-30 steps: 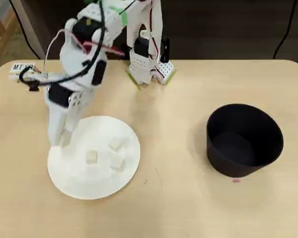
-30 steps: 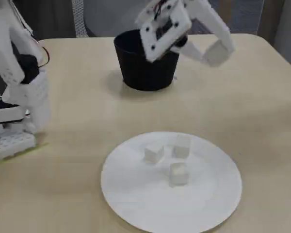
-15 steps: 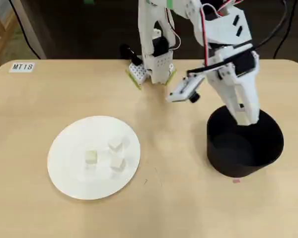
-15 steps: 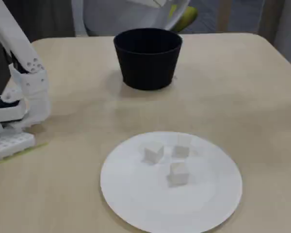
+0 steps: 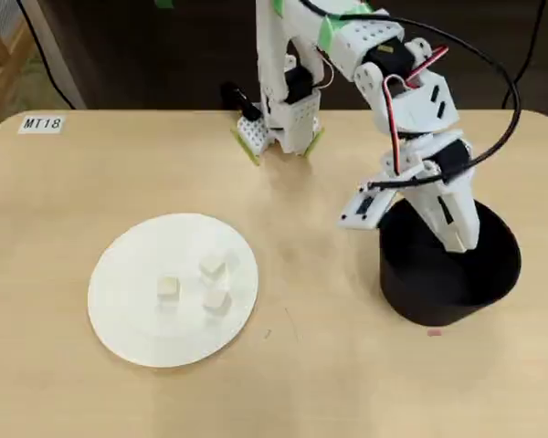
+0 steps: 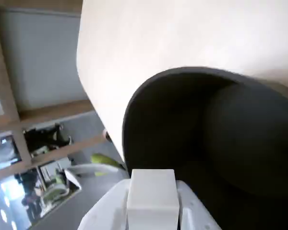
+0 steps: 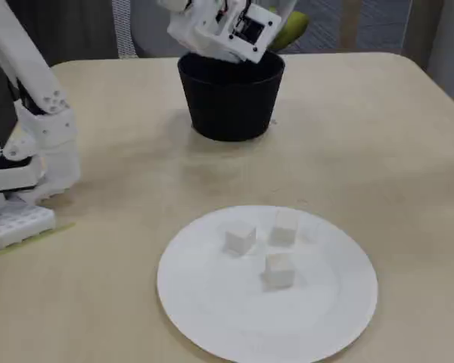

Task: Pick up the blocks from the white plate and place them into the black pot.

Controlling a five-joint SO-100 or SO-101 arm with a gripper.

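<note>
Three small pale blocks (image 5: pixel 168 288) (image 5: pixel 212 268) (image 5: pixel 217 300) lie near the middle of the white plate (image 5: pixel 128 319), as the fixed view also shows for the blocks (image 7: pixel 240 239) and plate (image 7: pixel 212 310). The black pot (image 5: pixel 420 301) stands to the right in the overhead view. My gripper (image 5: pixel 458 239) hangs over the pot's mouth, tips pointing down into it. In the wrist view a whitish block (image 6: pixel 151 196) sits between my fingers (image 6: pixel 103 213) just above the pot's dark inside (image 6: pixel 221 124). From the fixed view my wrist hides the back rim of the pot (image 7: pixel 227 106).
The arm's base (image 5: pixel 279 128) stands at the table's far edge in the overhead view and at the left in the fixed view (image 7: pixel 30 174). A label reading MT18 (image 5: pixel 41 123) lies at the far left corner. Bare tabletop separates plate and pot.
A second ago my gripper was at the plate's left edge. It swung across to the pot and has since dropped lower over its mouth. The three blocks on the plate have not moved.
</note>
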